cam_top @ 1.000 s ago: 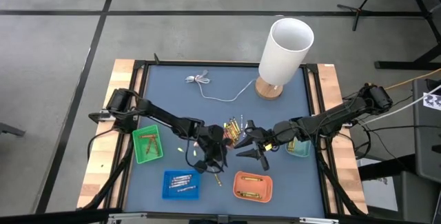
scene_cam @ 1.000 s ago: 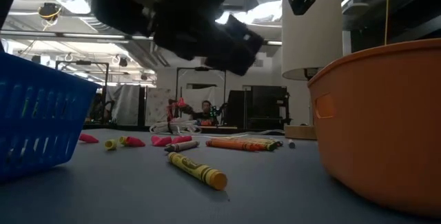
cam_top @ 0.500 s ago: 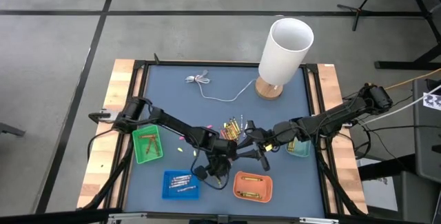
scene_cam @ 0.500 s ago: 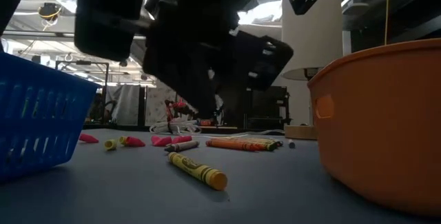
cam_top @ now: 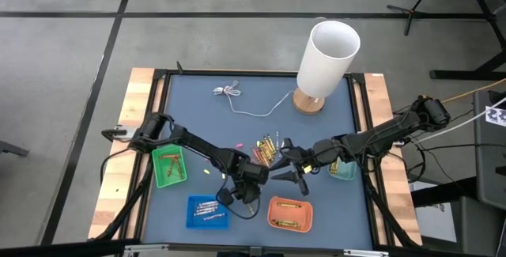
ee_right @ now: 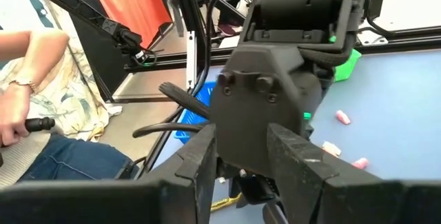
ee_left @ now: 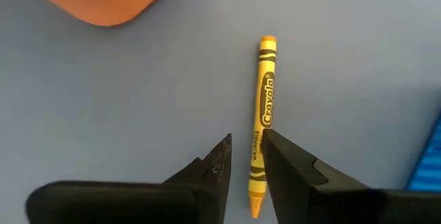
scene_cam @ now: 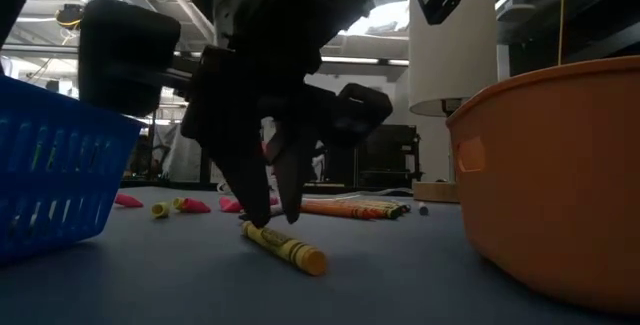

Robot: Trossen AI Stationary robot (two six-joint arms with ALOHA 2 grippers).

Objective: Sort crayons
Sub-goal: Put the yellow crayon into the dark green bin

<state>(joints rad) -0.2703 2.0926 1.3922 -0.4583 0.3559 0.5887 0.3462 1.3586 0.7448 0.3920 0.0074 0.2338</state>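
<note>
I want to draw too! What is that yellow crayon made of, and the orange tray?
The yellow crayon looks like wax in a matte printed paper wrapper, bare at its tip. The orange tray looks like smooth moulded plastic with a soft sheen, though I can't be sure.

The yellow crayon (ee_left: 262, 114) bears the brand "Crayola" along its paper wrapper; the word "WASHABLE" can also be read.

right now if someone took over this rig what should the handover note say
Left gripper: down at the mat, fingers astride a yellow crayon, not clamped yet.
Right gripper: open, hovering beside the loose pile.
Done: some crayons lie in the green tray, blue tray and orange tray.
Left: the yellow crayon, the pile, pink bits on the mat.
</note>
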